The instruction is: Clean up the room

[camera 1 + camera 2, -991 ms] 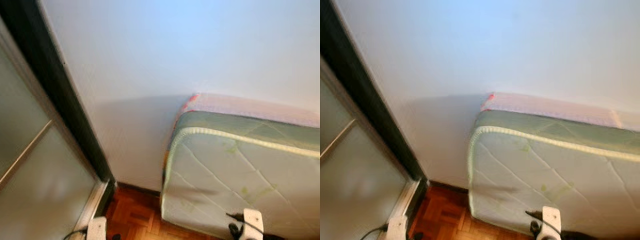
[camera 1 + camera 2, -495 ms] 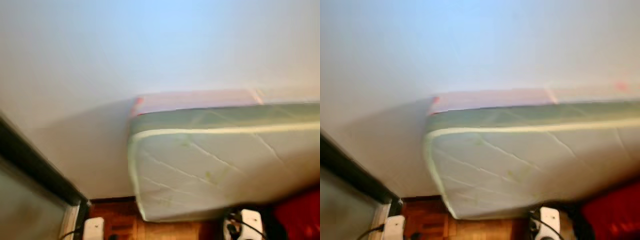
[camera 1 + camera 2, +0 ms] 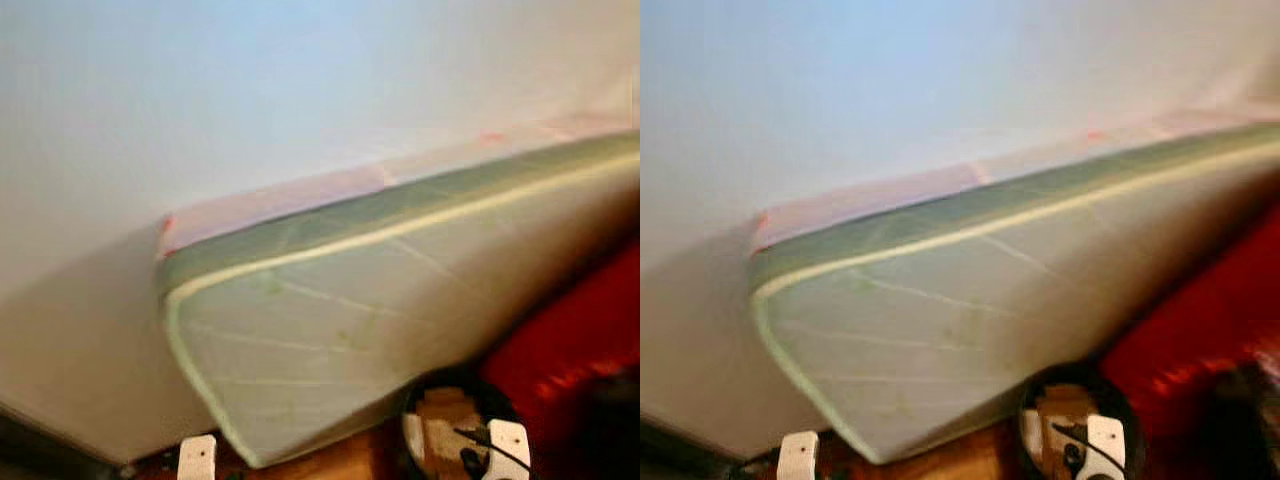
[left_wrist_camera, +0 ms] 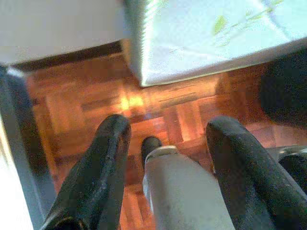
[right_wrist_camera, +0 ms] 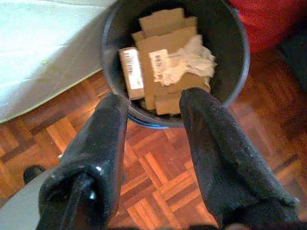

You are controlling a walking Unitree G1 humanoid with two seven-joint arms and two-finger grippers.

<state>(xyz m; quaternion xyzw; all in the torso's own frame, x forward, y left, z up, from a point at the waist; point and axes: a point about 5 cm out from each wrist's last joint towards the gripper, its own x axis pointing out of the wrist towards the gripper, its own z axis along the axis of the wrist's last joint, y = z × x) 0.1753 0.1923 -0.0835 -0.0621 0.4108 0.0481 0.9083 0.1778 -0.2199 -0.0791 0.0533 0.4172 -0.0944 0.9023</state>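
The round black waste bin [image 5: 175,62], holding brown cardboard scraps [image 5: 165,62] and crumpled paper, stands on the parquet floor [image 5: 158,182] just beside the pale quilted mattress [image 3: 350,330] leaning on the white wall [image 3: 250,90]. The right gripper [image 5: 153,120] hovers near its rim, jaws apart and empty; the left gripper [image 4: 165,139], also open and empty, is over the parquet floor. The head views are blurred, so a careless step could knock the bin over and spill it.

A quilted mattress [image 3: 340,330] leans on the white wall [image 3: 250,90].

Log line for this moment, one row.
left gripper: open, empty, over parquet floor | right gripper: open, empty, above black bin holding cardboard | mattress leaning on wall
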